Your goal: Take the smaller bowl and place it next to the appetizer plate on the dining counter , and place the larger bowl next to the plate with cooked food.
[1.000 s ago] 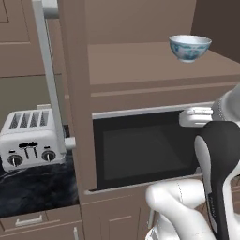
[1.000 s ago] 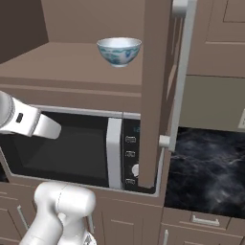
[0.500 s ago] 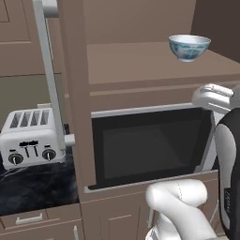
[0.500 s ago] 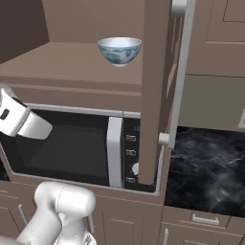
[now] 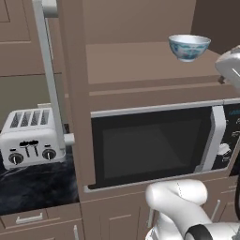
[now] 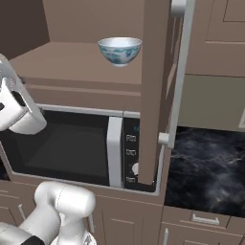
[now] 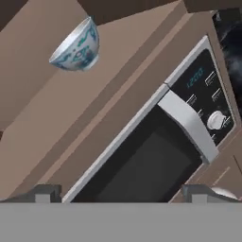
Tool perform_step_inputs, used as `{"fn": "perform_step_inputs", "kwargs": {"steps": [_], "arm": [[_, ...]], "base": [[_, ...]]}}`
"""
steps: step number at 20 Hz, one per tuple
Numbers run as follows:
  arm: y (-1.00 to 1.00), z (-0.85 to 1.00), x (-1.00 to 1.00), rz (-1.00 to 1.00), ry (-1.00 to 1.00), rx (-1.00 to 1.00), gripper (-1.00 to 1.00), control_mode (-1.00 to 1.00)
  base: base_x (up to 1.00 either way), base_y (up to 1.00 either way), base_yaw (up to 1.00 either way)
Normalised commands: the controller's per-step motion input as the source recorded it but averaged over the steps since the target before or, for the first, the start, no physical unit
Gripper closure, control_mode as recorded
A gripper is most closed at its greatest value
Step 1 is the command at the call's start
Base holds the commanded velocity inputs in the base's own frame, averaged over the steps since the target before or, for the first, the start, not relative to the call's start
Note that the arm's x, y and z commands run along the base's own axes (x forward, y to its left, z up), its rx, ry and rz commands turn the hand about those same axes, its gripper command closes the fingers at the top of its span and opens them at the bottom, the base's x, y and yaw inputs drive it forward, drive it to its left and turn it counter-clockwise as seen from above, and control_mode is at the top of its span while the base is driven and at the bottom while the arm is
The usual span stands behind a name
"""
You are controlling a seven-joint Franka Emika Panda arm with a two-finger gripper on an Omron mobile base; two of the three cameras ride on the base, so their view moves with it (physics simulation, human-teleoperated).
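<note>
1. On the open cabinet shelf point(image 5: 136, 61) above the microwave point(image 5: 154, 145), the smaller bowl point(image 5: 188, 47) stands upright on its foot, alone, untouched.
2. Change over the last second: the arm has swung up. Its white forearm sat level with the microwave door a second ago; now it is at shelf height, at the right edge of the left base view and the left edge of the right base view.
3. Scene itself unchanged: bowl, microwave, toaster point(image 5: 30, 138) and open cabinet door point(image 6: 177, 72) all in the same spots, so the base has not driven.
4. Hand view is rolled: bowl sits upper left in it point(image 7: 75, 45), microwave handle point(image 7: 189, 125) and control panel to the right. So the hand is aimed more at the microwave than at the bowl.
5. Tool point(image 7: 121, 191): fingertips spread wide apart at the bottom of the hand view, nothing between them. Well apart from the bowl.
6. Judgement: early reach phase for the first bowl. Nothing picked up, no placement done yet.
7. Next likely needs re-aiming toward the bowl and coming in over the rim; shelf edge and the open door are the clearance risks.
</note>
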Motion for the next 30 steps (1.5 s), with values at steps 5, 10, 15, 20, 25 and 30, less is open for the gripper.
{"fn": "perform_step_inputs", "kwargs": {"steps": [5, 10, 15, 20, 25, 30], "arm": [[-0.22, 0.05, 0.29, -0.22, -0.21, 0.4, -1.0, -1.0], [-0.21, 0.42, 0.33, -0.02, -0.08, 0.32, -1.0, -1.0], [-0.2, 0.48, 0.35, -0.01, 0.01, 0.1, -1.0, -1.0], [-0.38, 0.06, 0.56, 0.0, -0.02, 0.07, -1.0, -1.0], [-0.07, -0.03, 0.87, 0.0, 0.0, 0.01, -1.0, -1.0], [-0.13, -0.1, 0.79, 0.04, 0.06, 0.02, -1.0, -1.0]], "base": [[0.0, 0.0, 0.0], [0.0, 0.0, 0.0], [0.0, 0.0, 0.0], [0.0, 0.0, 0.0], [0.0, 0.0, 0.0], [0.0, 0.0, 0.0]]}}
